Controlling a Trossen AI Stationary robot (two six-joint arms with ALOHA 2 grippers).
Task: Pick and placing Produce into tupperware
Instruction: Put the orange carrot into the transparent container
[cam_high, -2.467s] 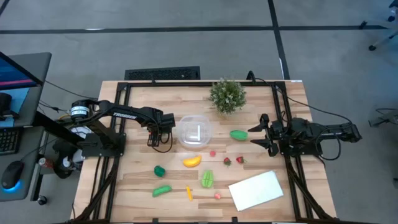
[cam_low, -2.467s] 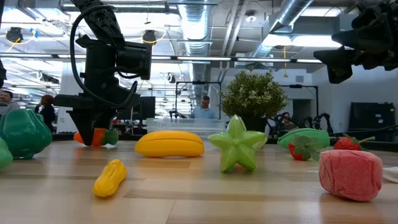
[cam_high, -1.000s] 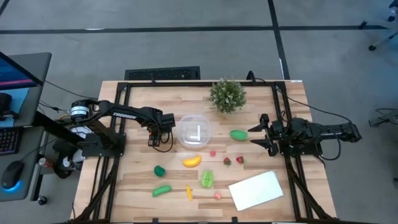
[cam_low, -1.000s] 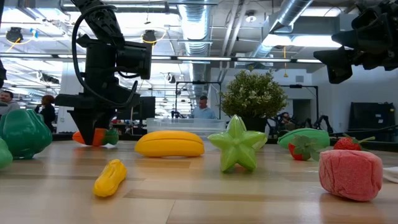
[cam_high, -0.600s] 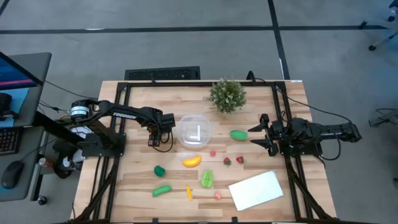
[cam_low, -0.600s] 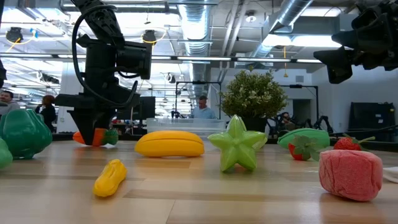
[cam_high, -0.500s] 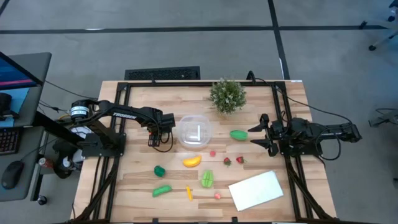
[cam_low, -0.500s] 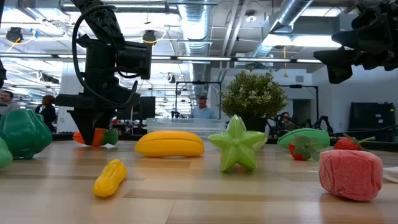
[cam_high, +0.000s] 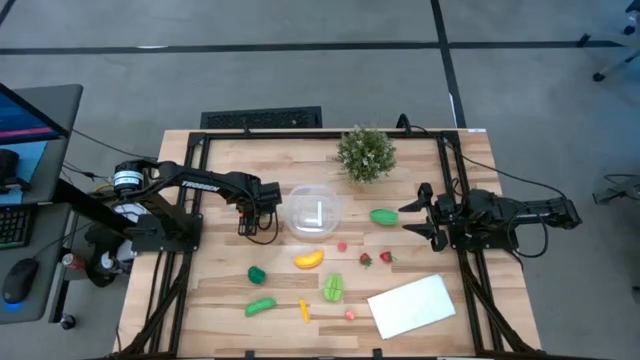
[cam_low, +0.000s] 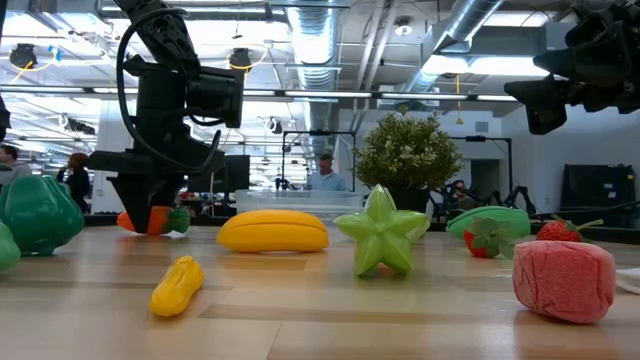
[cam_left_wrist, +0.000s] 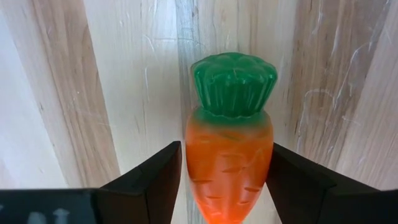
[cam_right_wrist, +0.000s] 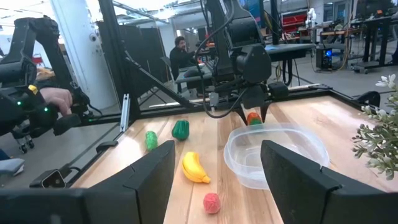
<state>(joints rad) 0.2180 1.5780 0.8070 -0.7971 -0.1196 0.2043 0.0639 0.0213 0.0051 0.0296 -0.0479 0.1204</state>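
My left gripper (cam_high: 248, 222) points straight down at the table's left middle, just left of the clear tupperware (cam_high: 314, 212), and is part open around an orange carrot (cam_left_wrist: 227, 155) with a green top. The other produce lies loose on the wood: a banana (cam_high: 309, 259), a green star fruit (cam_high: 333, 287), a green pepper (cam_high: 257, 273), a green cucumber (cam_high: 260, 306), a green piece (cam_high: 384, 215), strawberries (cam_high: 366, 259) and a pink berry (cam_high: 351, 314). My right gripper (cam_high: 413, 218) waits level at the right, open, with nothing between its fingers. My left gripper has the carrot's orange body (cam_left_wrist: 196, 168) between its two fingers, one on each long side, below the green top. The fingers (cam_left_wrist: 155, 180) come from above, pointing down, and lie across the carrot. The carrot (cam_low: 150, 220) lies level at the table top.
A bushy potted plant (cam_high: 366, 152) stands at the far middle. A flat white sheet (cam_high: 412, 305) lies at the near right. A small yellow-orange piece (cam_high: 304, 310) lies near the front edge. People show in the room behind the table.
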